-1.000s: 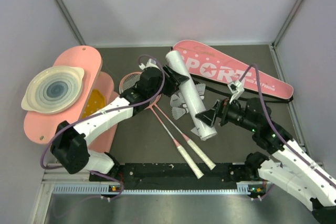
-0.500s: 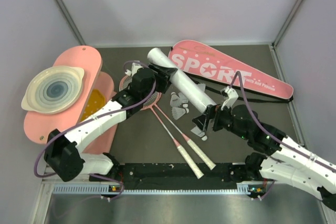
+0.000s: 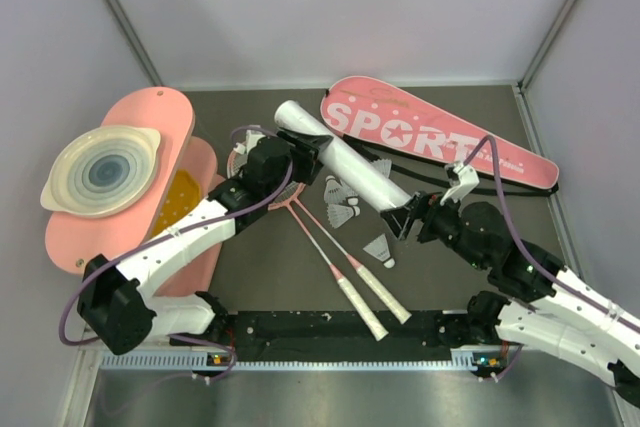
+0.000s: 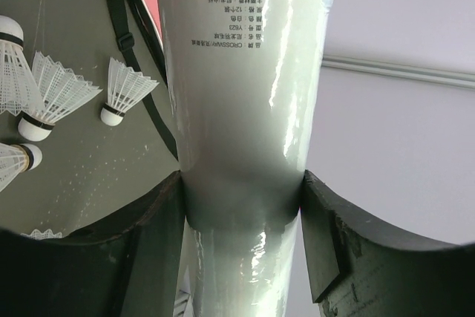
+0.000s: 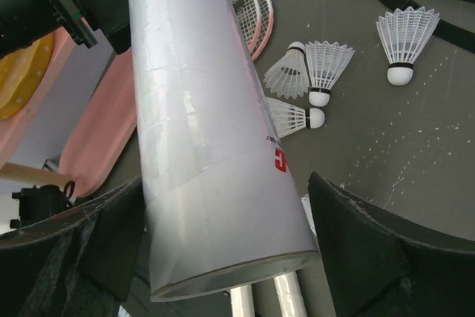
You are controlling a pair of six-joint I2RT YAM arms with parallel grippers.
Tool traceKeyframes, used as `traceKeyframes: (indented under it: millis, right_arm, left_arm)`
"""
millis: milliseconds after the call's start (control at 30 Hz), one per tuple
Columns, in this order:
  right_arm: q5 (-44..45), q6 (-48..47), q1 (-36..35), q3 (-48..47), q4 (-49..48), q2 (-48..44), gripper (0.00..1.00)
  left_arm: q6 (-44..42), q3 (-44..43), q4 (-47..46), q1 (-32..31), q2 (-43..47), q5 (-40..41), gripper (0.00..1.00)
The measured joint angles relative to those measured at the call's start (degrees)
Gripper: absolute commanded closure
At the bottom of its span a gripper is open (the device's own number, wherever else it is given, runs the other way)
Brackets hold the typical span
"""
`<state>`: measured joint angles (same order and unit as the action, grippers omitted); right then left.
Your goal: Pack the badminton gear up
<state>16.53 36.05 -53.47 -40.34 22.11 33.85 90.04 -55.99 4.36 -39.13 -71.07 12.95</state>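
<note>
Left hand (image 3: pixel 300 152) clamped on white tube (image 3: pixel 345 162) | right hand (image 3: pixel 405 215) spread around its lower end, unclosed | shuttlecocks (image 3: pixel 345 211) just beside

The left arm (image 3: pixel 185 235) and right arm (image 3: pixel 565 307) have smooth white shells between bulky black joints. A thin purple cable (image 3: pixel 491 147) loops along each. Their fingers (image 4: pixel 104 257) are broad, curved and matte black with scuffed edges. A black base plate (image 3: pixel 330 327) lies at six o'clock.

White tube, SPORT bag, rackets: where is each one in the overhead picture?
white tube (image 3: pixel 348 161), top view, middle of its body.
SPORT bag (image 3: pixel 400 131), top view, white lettering.
rackets (image 3: pixel 362 309), top view, one white handle.
</note>
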Motion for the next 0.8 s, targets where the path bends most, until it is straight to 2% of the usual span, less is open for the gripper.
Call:
traceKeyframes:
  millis: [33, 67, 100, 167, 200, 300, 333, 433, 533, 667, 733, 800]
  right_arm:
    - [-0.2, 0.0, 0.0, -0.2, 0.0, 0.2, 0.24]
    - [-0.2, 0.0, 0.0, -0.3, -0.1, 0.4, 0.36]
    - [-0.3, 0.0, 0.0, -0.3, -0.3, 0.6, 0.41]
    - [-0.8, -0.1, -0.1, -0.3, -0.3, 0.7, 0.44]
    - [-0.9, -0.3, -0.1, -0.3, -0.3, 0.7, 0.43]
    - [-1.1, -1.0, -0.1, -1.4, 0.6, 1.2, 0.46]
    - [-0.7, -1.4, -0.1, -2.4, 1.2, 1.4, 0.47]
    - [-0.8, -2.6, 1.0, -6.6, 3.7, 3.3, 0.51]
    - [-4.2, -4.0, 5.2, -12.2, 5.5, 6.6, 0.56]
    - [-9.7, -5.5, 11.0, -16.6, 6.8, 9.6, 0.61]
    - [-13.6, -6.0, 13.9, -18.5, 7.6, 11.0, 0.67]
    - [-17.4, -6.6, 16.4, -20.2, 8.3, 12.5, 0.68]
  left_arm:
    - [0.1, 0.0, 0.0, 0.0, 0.0, 0.0, 0.71]
    - [0.1, 0.0, 0.0, 0.0, 0.0, 0.0, 0.68]
    - [0.1, 0.0, 0.0, 0.0, 0.0, 0.0, 0.58]
    - [0.1, 0.2, 0.0, 0.2, 0.0, 0.0, 0.42]
    - [0.1, 0.4, -0.1, 0.3, 0.1, 0.0, 0.29]
    - [-0.5, 2.1, -1.4, 0.5, 1.1, -0.8, 0.15]
    - [-1.8, 2.6, -1.6, 0.7, 1.7, -1.9, 0.07]
    - [-6.6, 4.3, -1.9, 0.9, 4.3, -5.2, 0.03]
    - [-13.0, 8.0, -3.0, 0.9, 8.7, -10.8, 0.02]
    - [-23.7, 12.0, -1.4, 0.9, 14.3, -18.5, 0.05]
    - [-30.5, 12.7, 0.8, 0.9, 17.2, -23.0, 0.07]
    - [-36.6, 12.9, 2.7, 0.9, 20.1, -27.4, 0.07]
